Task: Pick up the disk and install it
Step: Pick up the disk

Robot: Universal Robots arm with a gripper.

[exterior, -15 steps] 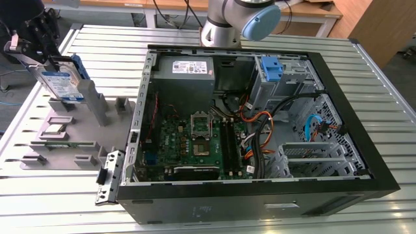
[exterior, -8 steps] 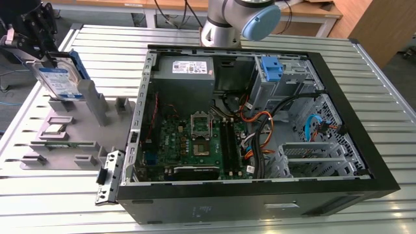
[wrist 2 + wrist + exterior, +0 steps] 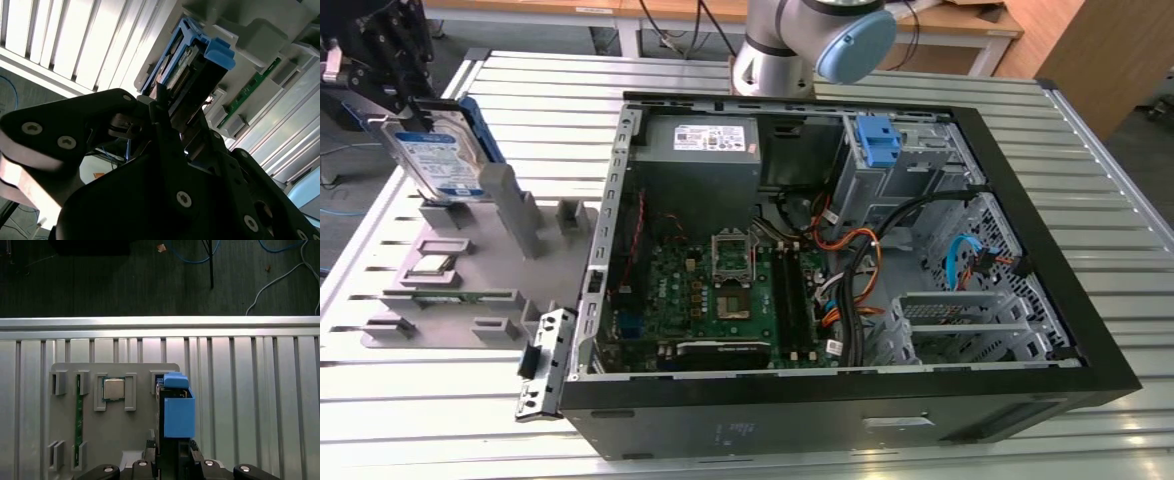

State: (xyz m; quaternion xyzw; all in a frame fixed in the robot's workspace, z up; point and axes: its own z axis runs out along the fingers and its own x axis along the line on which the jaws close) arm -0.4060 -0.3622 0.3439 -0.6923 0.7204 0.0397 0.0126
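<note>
Clamping the disk (image 3: 443, 152) between its fingers, the gripper (image 3: 403, 108) holds it upright over the grey parts holder (image 3: 480, 270). It is well apart from the open computer case (image 3: 854, 415), so installation is not yet done.

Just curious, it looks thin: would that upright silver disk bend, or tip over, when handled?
The disk looks like a rigid metal slab, so probably stiff and heavy for its size. Upright and thin, it would likely tip if unsupported.
</note>
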